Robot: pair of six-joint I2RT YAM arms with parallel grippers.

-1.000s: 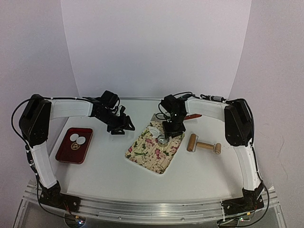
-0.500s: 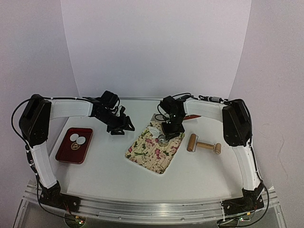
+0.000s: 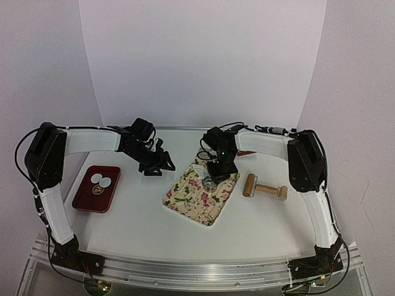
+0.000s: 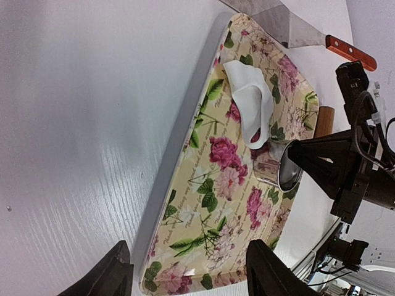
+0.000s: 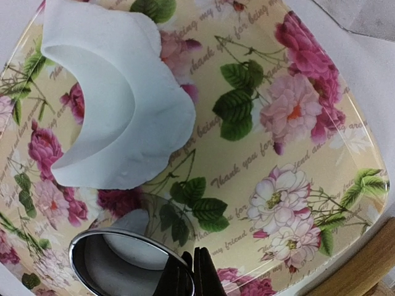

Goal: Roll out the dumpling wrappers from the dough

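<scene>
Evidently the cutting step is in hand. Near the middle of the floral tray (image 3: pixel 191 200), the right tool (image 5: pixel 185 271) is pressed together on the rim of the ring cutter (image 4: pixel 278 165), with what looks like a white disc (image 5: pixel 126 237) inside. Just beyond lies the dough (image 5: pixel 157 105), a crescent missing from it. Well left of the floral tray, two dumpling wrappers (image 3: pixel 100 180) rest on the red tray (image 3: pixel 86 200). The left tool (image 3: pixel 159 165) hangs spread and holds nothing. Next, the disc likely needs freeing without tearing it.

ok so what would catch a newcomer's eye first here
The flowered tray mid-table stands out, with a crumpled white dough sheet on it. Beside the dough, the right claw pinches a metal ring cutter by its rim. At far left, a red tray holds two round wrappers.
</scene>
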